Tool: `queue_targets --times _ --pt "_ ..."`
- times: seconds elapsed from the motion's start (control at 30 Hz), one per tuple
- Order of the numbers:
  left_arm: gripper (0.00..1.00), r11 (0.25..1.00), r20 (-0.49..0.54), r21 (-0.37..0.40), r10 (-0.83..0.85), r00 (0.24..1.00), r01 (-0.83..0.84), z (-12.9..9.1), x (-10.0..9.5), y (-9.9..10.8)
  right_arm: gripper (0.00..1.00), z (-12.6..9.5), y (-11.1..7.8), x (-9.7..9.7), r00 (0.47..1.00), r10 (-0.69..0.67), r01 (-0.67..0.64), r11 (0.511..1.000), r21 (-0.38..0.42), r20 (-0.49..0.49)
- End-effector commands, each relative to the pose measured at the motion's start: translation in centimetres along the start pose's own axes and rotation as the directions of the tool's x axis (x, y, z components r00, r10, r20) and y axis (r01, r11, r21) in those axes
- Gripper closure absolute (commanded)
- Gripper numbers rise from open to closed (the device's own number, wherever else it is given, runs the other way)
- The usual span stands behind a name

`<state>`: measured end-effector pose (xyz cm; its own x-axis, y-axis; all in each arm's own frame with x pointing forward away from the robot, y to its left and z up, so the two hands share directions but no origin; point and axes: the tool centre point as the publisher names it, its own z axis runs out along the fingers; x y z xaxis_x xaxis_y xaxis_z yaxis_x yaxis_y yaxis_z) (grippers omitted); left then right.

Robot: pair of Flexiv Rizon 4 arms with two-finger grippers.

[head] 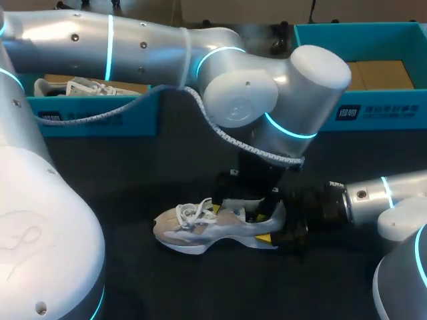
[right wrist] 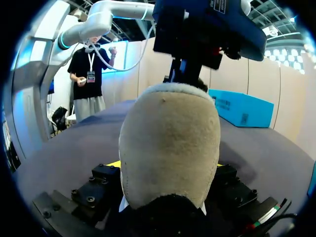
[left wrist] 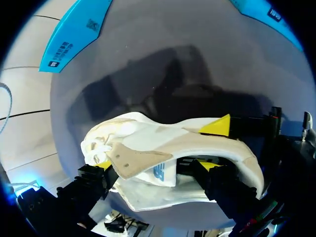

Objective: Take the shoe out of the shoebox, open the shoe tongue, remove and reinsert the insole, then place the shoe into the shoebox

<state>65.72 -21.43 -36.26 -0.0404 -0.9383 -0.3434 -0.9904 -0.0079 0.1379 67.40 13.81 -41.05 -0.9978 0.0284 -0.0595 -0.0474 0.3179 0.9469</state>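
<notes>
- Our right gripper (right wrist: 168, 167) is clamped on the heel (right wrist: 170, 138) of the shoe (head: 200, 230). The suede heel cup fills the space between its fingers and touches both.
- Our left gripper (left wrist: 157, 165) sits on the shoe's upper from above, near the mouth. It is open and does not grip anything.
- We judge the shoe light, with a soft upper that gives under pressure and a stiffer sole and heel. The heel looks like the firm place to hold, pinched across its sides as the right gripper has it.
- A tan flap (left wrist: 138, 160) and some white lining lie loose under the left gripper. We expect them to be thin and floppy, best taken by an edge.
- The shoe stands sole down on the table (head: 100, 167), straight ahead of the right gripper with its toe pointing away from it, and directly under the left one.
- An open blue shoebox (head: 380, 112) stands well apart, beyond the left gripper.
</notes>
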Motion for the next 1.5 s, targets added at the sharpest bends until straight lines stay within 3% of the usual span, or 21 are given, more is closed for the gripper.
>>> queue_targets --times 0.03,1.2,1.43,1.5 --pt "0.00 0.769 0.131 0.053 -0.638 0.759 0.637 0.1 0.2 0.6 1.00 0.3 -0.3 -0.1 1.000 0.001 -0.001 1.000 0.004 -0.001" --pt "0.00 0.736 0.093 0.032 -0.676 0.731 0.677 0.4 -3.2 1.1 1.00 0.3 -0.3 -0.1 1.000 0.001 -0.001 1.000 0.004 -0.001" --pt "0.03 0.732 0.056 0.006 -0.681 0.731 0.681 0.0 -4.0 1.0 1.00 0.3 -0.3 -0.1 1.000 0.001 -0.001 1.000 0.004 -0.001" --pt "0.08 0.729 0.042 0.000 -0.684 0.728 0.685 -0.2 -4.1 1.0 1.00 0.3 -0.3 -0.1 1.000 0.001 -0.001 1.000 0.004 -0.001"
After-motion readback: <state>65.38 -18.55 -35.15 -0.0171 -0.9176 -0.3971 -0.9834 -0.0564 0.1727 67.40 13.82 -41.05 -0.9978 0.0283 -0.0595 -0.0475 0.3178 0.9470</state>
